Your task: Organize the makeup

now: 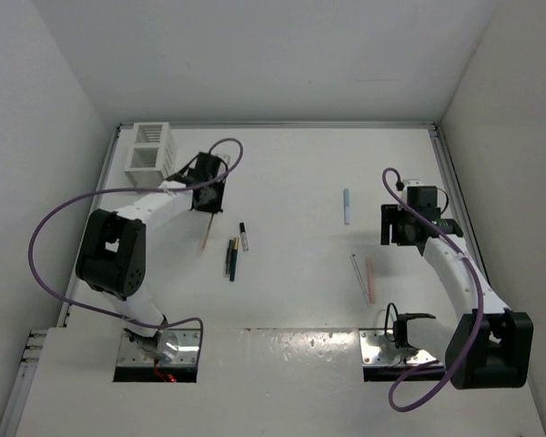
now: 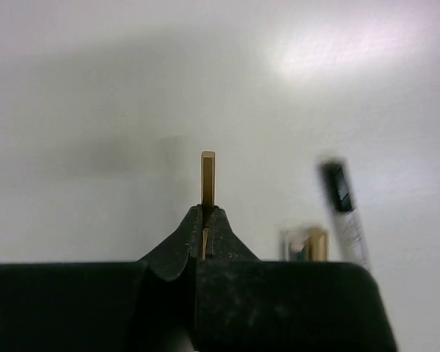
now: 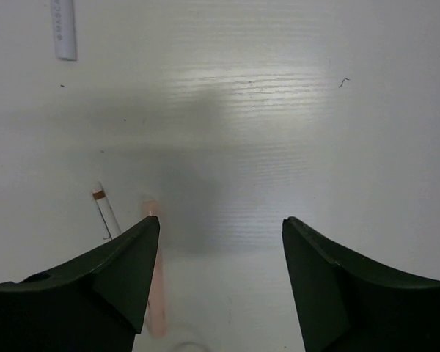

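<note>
Nothing legible anywhere. Light blue tube [image 3: 64, 29], right half of the worktop: dark lettering printed along its length, too small to read. Black-and-white stick [image 2: 345, 213], left of the worktop's centre: markings on the clear part, blurred. No brands, numbers or signs readable elsewhere.

White enclosed work bay, evenly lit.
A white desk [image 1: 291, 173] is boxed by a plain left wall [image 1: 36, 109], far wall [image 1: 273, 55] and right wall [image 1: 519, 91]; a pale rail [image 1: 282, 125] edges its far side.
</note>
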